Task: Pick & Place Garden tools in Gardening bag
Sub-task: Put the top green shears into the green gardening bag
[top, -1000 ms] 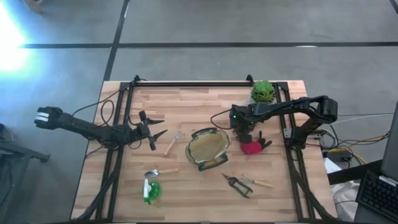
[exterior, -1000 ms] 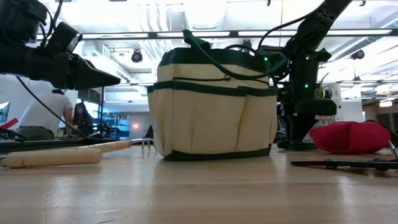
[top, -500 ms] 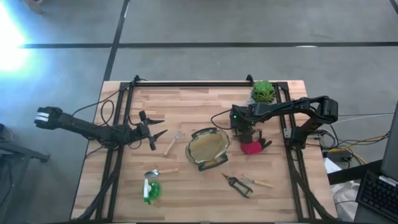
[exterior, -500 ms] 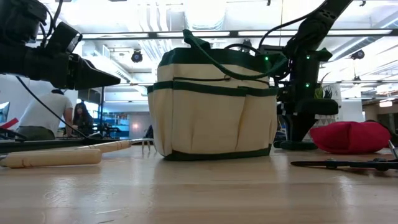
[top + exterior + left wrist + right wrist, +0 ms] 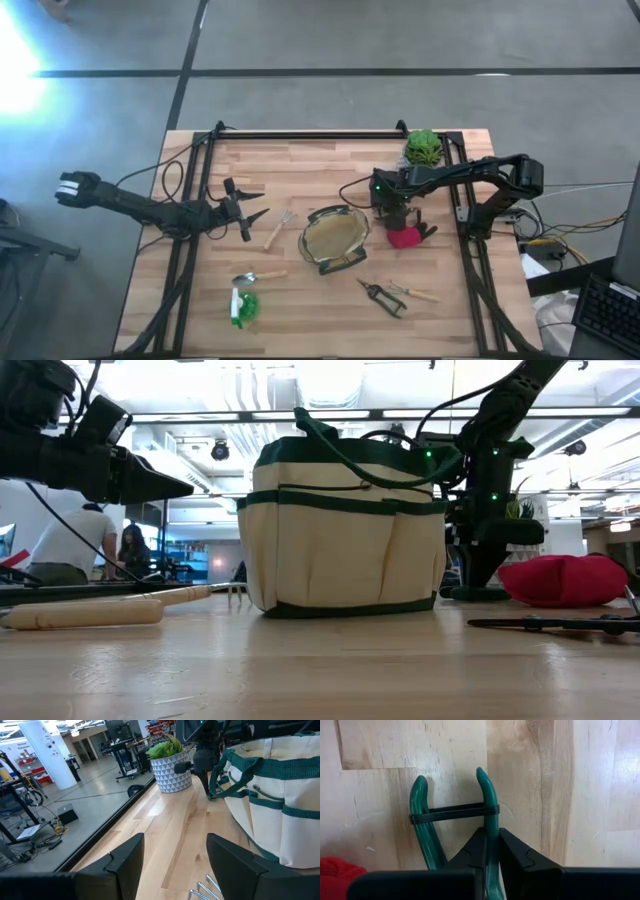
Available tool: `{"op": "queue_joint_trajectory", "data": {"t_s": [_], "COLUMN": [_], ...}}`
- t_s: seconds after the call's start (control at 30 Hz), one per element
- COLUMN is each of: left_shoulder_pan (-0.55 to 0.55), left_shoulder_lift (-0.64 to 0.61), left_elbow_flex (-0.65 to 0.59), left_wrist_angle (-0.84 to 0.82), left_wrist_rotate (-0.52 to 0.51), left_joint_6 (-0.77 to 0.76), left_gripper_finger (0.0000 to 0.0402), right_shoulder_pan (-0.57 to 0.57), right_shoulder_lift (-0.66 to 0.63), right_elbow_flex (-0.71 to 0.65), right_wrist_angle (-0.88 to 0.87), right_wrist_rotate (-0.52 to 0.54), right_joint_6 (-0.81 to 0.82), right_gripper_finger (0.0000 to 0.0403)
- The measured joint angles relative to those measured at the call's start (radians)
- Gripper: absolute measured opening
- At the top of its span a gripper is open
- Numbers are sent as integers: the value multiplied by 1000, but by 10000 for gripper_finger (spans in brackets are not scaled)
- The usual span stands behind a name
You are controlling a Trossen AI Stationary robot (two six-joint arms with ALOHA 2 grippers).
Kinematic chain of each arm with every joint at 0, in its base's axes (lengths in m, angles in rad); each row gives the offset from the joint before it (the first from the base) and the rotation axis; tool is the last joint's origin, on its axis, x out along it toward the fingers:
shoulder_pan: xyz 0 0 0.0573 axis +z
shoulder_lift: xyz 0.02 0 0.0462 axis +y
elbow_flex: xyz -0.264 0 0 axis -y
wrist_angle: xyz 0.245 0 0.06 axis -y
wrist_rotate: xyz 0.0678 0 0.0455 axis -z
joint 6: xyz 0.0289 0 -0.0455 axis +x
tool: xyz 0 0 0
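A green-handled tool [image 5: 487, 815] lies flat on the wooden table [image 5: 300, 170] just beside the red glove [image 5: 404, 237], right of the gardening bag [image 5: 335, 238]; its two handles run lengthwise away from the right gripper [image 5: 490, 851], whose fingers are clenched on one handle. Bare boards lie beyond the handle tips. The left gripper [image 5: 248, 212] hangs released near the fork [image 5: 279, 229], well apart.
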Motion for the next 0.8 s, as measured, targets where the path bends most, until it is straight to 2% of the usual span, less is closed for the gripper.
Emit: {"op": "queue_joint_trajectory", "data": {"t_s": [0.8], "left_shoulder_pan": [0], "left_shoulder_lift": [0], "left_elbow_flex": [0], "left_wrist_angle": [0], "left_wrist_rotate": [0], "left_joint_6": [0], "left_gripper_finger": [218], "right_shoulder_pan": [1], "right_shoulder_lift": [-10], "right_elbow_flex": [4], "right_wrist_angle": [-25], "right_wrist_rotate": [6], "right_joint_6": [-7], "right_gripper_finger": [19]}}
